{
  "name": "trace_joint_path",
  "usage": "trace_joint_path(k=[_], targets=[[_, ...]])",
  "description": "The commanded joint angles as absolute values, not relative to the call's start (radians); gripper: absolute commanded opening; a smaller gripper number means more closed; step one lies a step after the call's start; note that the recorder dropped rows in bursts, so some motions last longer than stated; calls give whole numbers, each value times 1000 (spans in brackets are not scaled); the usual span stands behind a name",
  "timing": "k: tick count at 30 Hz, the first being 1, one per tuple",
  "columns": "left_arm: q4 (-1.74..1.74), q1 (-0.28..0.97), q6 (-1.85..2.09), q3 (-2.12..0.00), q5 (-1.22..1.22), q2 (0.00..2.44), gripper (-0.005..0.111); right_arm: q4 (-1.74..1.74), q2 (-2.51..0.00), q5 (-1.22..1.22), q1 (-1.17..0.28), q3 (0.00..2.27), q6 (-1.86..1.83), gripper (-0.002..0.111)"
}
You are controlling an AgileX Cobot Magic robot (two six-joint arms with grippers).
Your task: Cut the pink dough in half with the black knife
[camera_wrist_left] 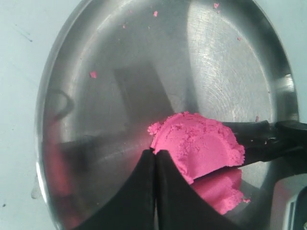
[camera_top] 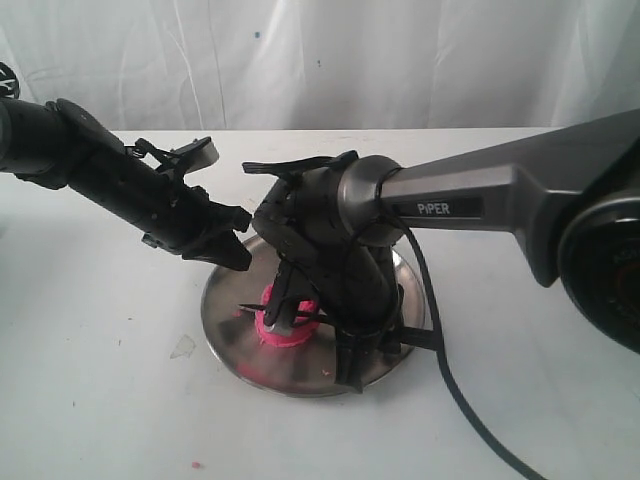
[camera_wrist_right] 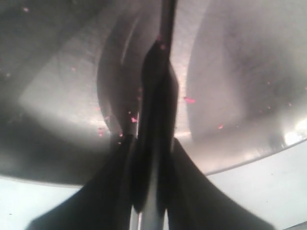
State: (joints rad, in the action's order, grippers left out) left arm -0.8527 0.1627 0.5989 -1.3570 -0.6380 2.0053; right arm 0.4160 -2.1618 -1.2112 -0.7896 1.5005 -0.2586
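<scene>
The pink dough point(camera_top: 283, 328) lies on the steel plate point(camera_top: 225, 300), left of its centre. The black knife point(camera_top: 262, 310) lies level across the lump, its point to the left. In the left wrist view the blade point(camera_wrist_left: 249, 136) enters the dough point(camera_wrist_left: 196, 141) from the side, and a dark slit parts a domed upper piece from a lower piece point(camera_wrist_left: 220, 189). My right gripper point(camera_top: 342, 325) is shut on the knife handle point(camera_wrist_right: 158, 86); the dough is hidden in the right wrist view. My left gripper point(camera_wrist_left: 154, 153) is shut and empty, its tips clear of the dough.
Pink crumbs point(camera_wrist_left: 93, 74) dot the plate point(camera_wrist_left: 86, 110). A small clear scrap point(camera_top: 183, 347) lies on the white table left of the plate. The right arm's black cable point(camera_top: 455, 385) trails over the table at front right. A white curtain hangs behind.
</scene>
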Motion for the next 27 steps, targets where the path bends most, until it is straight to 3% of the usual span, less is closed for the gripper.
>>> trace_joint_path(k=[1,15,27], targets=[[-859,164,602,-1361,-650,2000,0,402,-2154,-1221,-785,1478,-273,0],[-859,164,602,-1361,-645,2000,0,266,-2122,-1221,-776,1476,-374,0],[-859,164,602,-1361,-647,2000,0,442,-2122,-1221,-726,1476,-284,0]])
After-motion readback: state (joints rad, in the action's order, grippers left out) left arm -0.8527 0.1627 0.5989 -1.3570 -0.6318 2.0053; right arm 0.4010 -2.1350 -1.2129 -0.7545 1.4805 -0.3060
